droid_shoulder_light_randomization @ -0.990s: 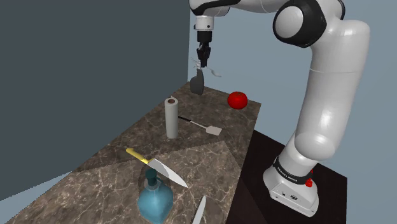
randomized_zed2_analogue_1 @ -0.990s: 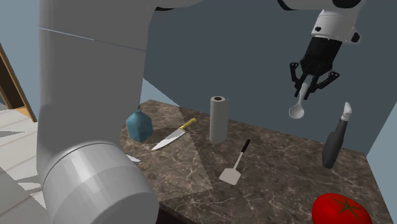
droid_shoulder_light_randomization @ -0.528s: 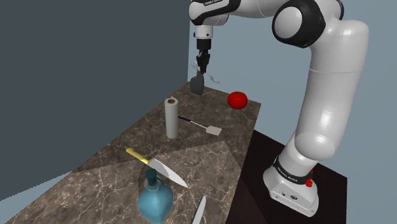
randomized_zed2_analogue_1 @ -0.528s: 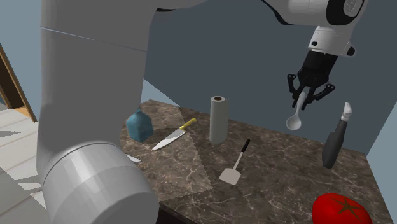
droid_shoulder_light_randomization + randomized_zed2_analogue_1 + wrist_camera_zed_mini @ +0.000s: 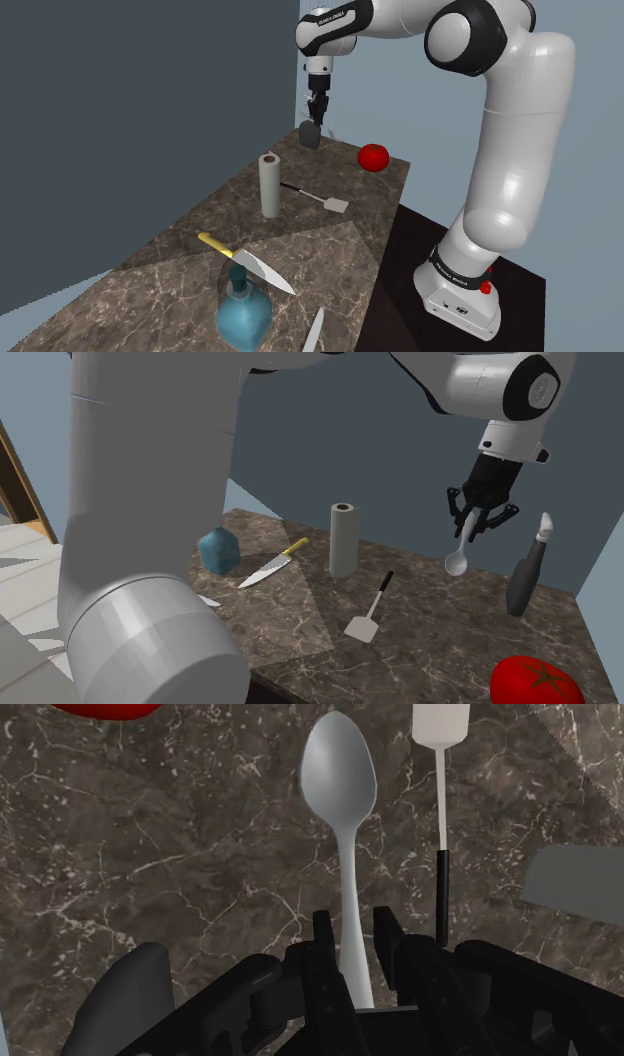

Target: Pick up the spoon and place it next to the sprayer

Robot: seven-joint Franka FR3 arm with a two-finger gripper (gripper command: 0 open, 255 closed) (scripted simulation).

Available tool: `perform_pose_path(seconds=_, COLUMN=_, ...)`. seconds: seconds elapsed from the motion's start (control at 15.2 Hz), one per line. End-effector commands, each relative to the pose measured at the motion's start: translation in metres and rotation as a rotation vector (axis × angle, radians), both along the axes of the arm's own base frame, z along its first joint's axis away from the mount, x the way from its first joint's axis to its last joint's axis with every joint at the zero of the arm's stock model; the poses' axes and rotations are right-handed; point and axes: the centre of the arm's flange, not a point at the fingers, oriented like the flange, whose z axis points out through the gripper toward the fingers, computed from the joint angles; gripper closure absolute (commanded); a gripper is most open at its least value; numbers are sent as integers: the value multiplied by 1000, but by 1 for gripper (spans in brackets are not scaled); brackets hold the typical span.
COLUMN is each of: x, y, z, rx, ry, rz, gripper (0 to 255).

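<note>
My gripper [image 5: 473,527] is shut on the handle of a pale grey spoon [image 5: 458,559], which hangs bowl-down above the far end of the marble counter [image 5: 440,642]. In the wrist view the fingers [image 5: 325,949] clasp the spoon [image 5: 340,784] over bare marble. A dark grey sprayer [image 5: 525,577] with a white nozzle stands upright just to the second exterior view's right of the spoon, apart from it. From the shoulder view the gripper [image 5: 317,108] hangs directly above the sprayer [image 5: 310,133].
A red tomato [image 5: 373,156], a black-handled spatula [image 5: 370,610] and an upright paper roll [image 5: 343,540] lie near the spoon. Farther along the counter are a yellow-handled knife [image 5: 245,262] and a blue bottle [image 5: 243,312]. Grey walls [image 5: 150,100] bound the counter's far side.
The gripper has come down with the spoon and shifted to the second exterior view's left, bringing the bowl closer to the counter. Nothing else has moved.
</note>
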Motion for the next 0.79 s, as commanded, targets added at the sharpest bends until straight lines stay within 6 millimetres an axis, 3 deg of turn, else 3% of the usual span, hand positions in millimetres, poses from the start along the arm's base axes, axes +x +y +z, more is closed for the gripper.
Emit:
perform_pose_path(seconds=0.0, x=0, y=0, z=-12, rx=0, ry=0, rz=0, gripper=255)
perform_pose_path(seconds=0.73, x=0, y=0, z=-70, rx=0, ry=0, rz=0, gripper=255)
